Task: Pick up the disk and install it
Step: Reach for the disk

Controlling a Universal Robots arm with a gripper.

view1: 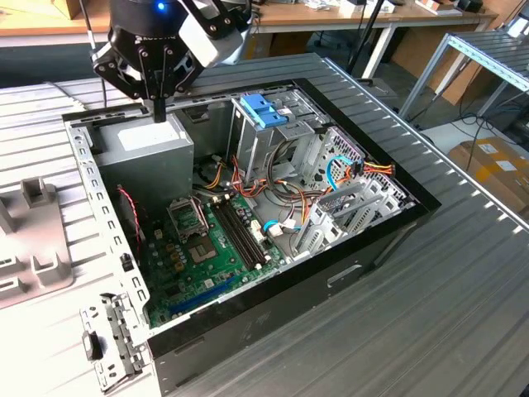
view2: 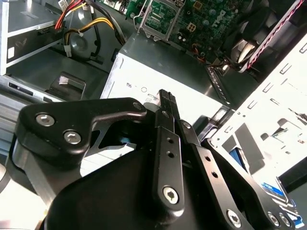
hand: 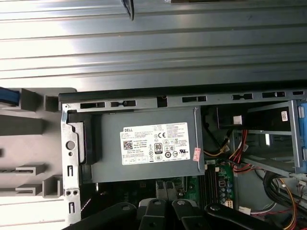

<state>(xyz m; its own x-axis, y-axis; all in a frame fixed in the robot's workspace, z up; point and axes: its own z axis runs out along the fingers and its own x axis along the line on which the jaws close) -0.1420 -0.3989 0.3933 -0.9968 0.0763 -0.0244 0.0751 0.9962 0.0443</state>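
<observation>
A ribbed grey metal tabletop [view1: 463, 273] is spread across the scene. A wooden workbench [view1: 322, 16] on white legs is set behind it. At the exterior view's right, a metal-framed rack [view1: 494, 59] is placed over pale floor [view1: 450, 132], where a cardboard box [view1: 496, 165] is laid.

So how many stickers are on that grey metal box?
2. A big white label in the middle of the grey box, and a small pink sticker by its edge. Other sides are hidden.

A ribbed grey metal table [view1: 446, 322] is carrying an open computer case [view1: 347, 273], and a grey holder [view1: 37, 248] is lying beside it on the exterior view's left.
</observation>
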